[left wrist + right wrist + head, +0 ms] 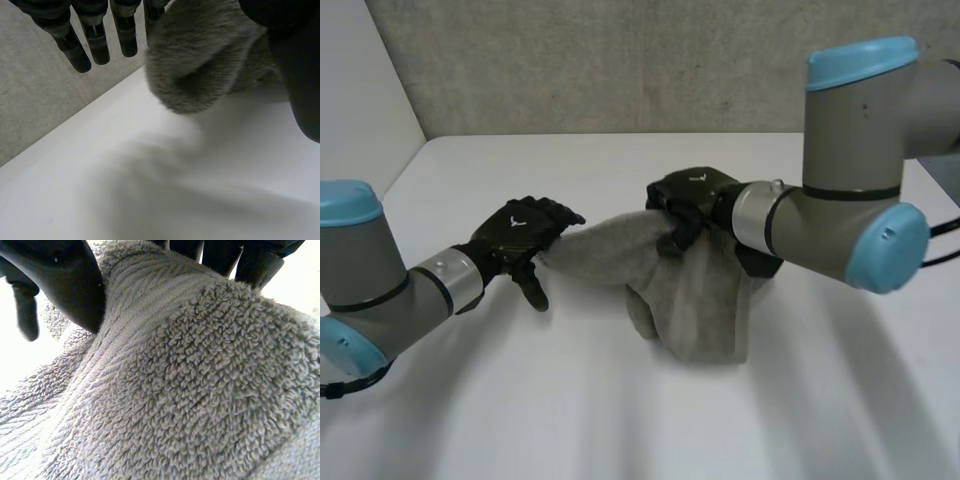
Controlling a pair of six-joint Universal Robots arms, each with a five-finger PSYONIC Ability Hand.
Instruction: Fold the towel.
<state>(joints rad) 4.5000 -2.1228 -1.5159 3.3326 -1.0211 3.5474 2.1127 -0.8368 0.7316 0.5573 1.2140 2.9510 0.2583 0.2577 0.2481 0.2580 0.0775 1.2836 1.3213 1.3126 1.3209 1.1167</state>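
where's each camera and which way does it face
Head view: between and behind the arms, looking down at the table; both arms, left hand and right hand holding the towel.
Left wrist view: on the left wrist, along the palm; its fingers beside a towel corner.
Right wrist view: on the right wrist; its thumb pressing towel.
All share the towel.

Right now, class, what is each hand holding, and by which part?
The grey towel: the left hand pinches one end of it; the right hand grips a bunch at its top, the rest hanging below.
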